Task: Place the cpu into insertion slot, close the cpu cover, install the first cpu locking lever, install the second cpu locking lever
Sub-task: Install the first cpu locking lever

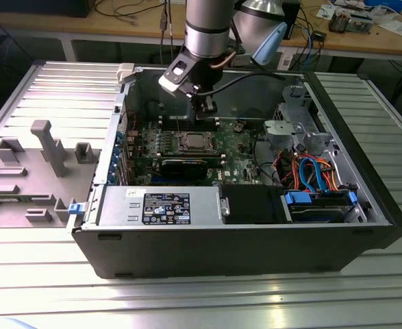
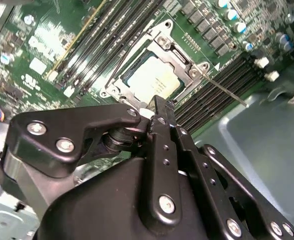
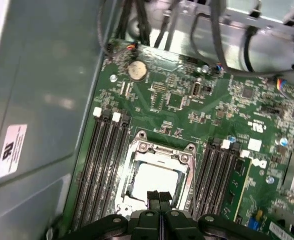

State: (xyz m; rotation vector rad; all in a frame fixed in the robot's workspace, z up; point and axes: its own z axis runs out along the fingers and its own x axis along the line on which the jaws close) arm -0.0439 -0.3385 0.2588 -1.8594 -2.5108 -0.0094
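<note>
- My gripper (image 3: 159, 196) has its two fingers pressed flat together with nothing between them (a thin seam is all that parts the tips in the first wrist view).
- In the exterior view I hang inside the open computer case (image 1: 255, 253), just above the green motherboard (image 1: 238, 154), near the case's far wall.
- The cpu (image 3: 154, 180) lies flat in the insertion slot (image 3: 128, 190), silvery face up, directly under my fingertips; I cannot tell whether I touch it.
- The cpu cover (image 3: 163, 149) is down over it, and its frame rings the chip so the metal face shows through the window.
- In the second wrist view a thin lever rod (image 2: 226, 91) juts from one corner of the socket out across the black memory slots (image 2: 214, 85).
- A second thin rod (image 2: 117, 59) curves along the opposite side of the cover; whether either is hooked I cannot tell.
- A round coin battery (image 3: 136, 70) sits on the board, well apart from the socket.
</note>
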